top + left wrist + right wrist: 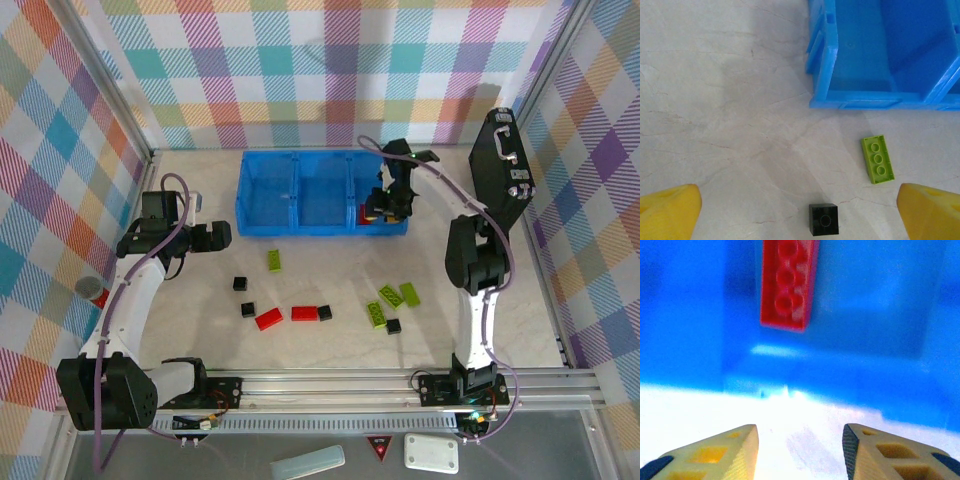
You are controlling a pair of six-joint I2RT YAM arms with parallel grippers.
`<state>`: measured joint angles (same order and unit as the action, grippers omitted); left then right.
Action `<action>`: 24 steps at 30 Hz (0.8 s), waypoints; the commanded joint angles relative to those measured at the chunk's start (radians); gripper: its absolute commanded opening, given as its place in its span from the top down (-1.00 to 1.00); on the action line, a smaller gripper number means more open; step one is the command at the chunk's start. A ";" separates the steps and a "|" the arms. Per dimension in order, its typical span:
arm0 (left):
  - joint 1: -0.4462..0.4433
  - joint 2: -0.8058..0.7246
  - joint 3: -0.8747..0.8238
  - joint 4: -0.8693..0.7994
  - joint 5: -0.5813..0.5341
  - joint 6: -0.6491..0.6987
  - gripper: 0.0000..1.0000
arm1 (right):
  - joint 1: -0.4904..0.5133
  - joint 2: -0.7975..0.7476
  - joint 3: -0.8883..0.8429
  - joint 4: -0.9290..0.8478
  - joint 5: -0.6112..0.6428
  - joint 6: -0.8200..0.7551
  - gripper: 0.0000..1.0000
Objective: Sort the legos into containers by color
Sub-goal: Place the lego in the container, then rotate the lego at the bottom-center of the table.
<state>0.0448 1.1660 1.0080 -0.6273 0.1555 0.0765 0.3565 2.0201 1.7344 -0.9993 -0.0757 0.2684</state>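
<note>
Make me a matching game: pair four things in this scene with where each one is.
Things:
1. right two-finger gripper
2. left two-finger gripper
3. red-capped grey cylinder
4. flat black case with metal latches

Places:
A. far right, standing on end
B. over the right-end compartment of the long blue plastic tray
C. far left edge
D. just left of that tray, opened wide

Pairs: 1-B, 2-D, 3-C, 4-A.
</note>
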 commanded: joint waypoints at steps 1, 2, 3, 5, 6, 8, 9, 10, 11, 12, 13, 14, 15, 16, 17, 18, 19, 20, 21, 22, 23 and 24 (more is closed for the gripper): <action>0.015 0.010 0.003 -0.014 0.000 0.019 -1.00 | 0.045 -0.093 -0.081 -0.051 0.109 -0.032 0.01; 0.015 0.009 0.003 -0.014 0.000 0.019 -1.00 | 0.057 -0.115 -0.112 -0.053 0.126 -0.032 0.01; 0.015 0.010 0.003 -0.014 0.000 0.019 -0.99 | 0.069 -0.140 -0.144 -0.053 0.140 -0.031 0.01; 0.015 0.013 0.003 -0.013 0.001 0.019 -1.00 | 0.093 -0.185 -0.212 -0.046 0.157 -0.031 0.01; 0.014 0.014 0.005 -0.013 0.001 0.018 -1.00 | 0.106 -0.214 -0.248 -0.040 0.163 -0.034 0.01; 0.015 0.018 0.007 -0.014 -0.001 0.019 -1.00 | 0.133 -0.255 -0.306 -0.038 0.171 -0.044 0.01; 0.015 0.020 0.009 -0.014 -0.003 0.019 -0.99 | 0.149 -0.274 -0.331 -0.041 0.177 -0.047 0.01; 0.014 0.018 0.009 -0.013 -0.003 0.019 -1.00 | 0.164 -0.289 -0.353 -0.044 0.183 -0.048 0.01; 0.014 0.017 0.007 -0.010 -0.001 0.020 -0.99 | 0.179 -0.303 -0.376 -0.048 0.188 -0.057 0.01; 0.014 0.017 0.008 -0.011 0.001 0.019 -1.00 | 0.193 -0.314 -0.398 -0.051 0.193 -0.066 0.01; 0.014 0.018 0.007 -0.009 0.003 0.019 -1.00 | 0.206 -0.323 -0.418 -0.053 0.198 -0.081 0.01; 0.015 0.019 0.008 -0.008 0.003 0.018 -1.00 | 0.214 -0.328 -0.434 -0.054 0.199 -0.097 0.01; 0.015 0.020 0.009 -0.008 0.006 0.018 -1.00 | 0.222 -0.330 -0.447 -0.058 0.199 -0.121 0.01; 0.015 0.021 0.009 -0.008 0.008 0.017 -1.00 | 0.232 -0.329 -0.454 -0.065 0.199 -0.147 0.01; 0.015 0.020 0.009 -0.008 0.009 0.018 -1.00 | 0.246 -0.327 -0.463 -0.072 0.196 -0.186 0.01; 0.015 0.020 0.009 -0.008 0.009 0.016 -1.00 | 0.261 -0.325 -0.472 -0.079 0.196 -0.219 0.00; 0.013 0.021 0.009 -0.008 0.010 0.016 -1.00 | 0.274 -0.324 -0.478 -0.078 0.200 -0.235 0.00; 0.015 0.021 0.009 -0.009 0.010 0.017 -1.00 | 0.281 -0.321 -0.481 -0.072 0.195 -0.238 0.00; 0.015 0.021 0.008 -0.010 0.010 0.017 -1.00 | 0.285 -0.315 -0.481 -0.065 0.168 -0.242 0.00; 0.015 0.018 0.008 -0.010 0.010 0.017 -1.00 | 0.287 -0.305 -0.481 -0.061 0.154 -0.244 0.00; 0.015 0.018 0.007 -0.010 0.008 0.017 -1.00 | 0.291 -0.291 -0.480 -0.057 0.156 -0.245 0.00; 0.015 0.017 0.006 -0.009 0.008 0.017 -0.99 | 0.294 -0.272 -0.480 -0.055 0.170 -0.245 0.01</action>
<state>0.0448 1.1847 1.0080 -0.6281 0.1558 0.0765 0.6411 1.7130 1.2598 -1.0439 0.1005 0.0685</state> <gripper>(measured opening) 0.999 0.498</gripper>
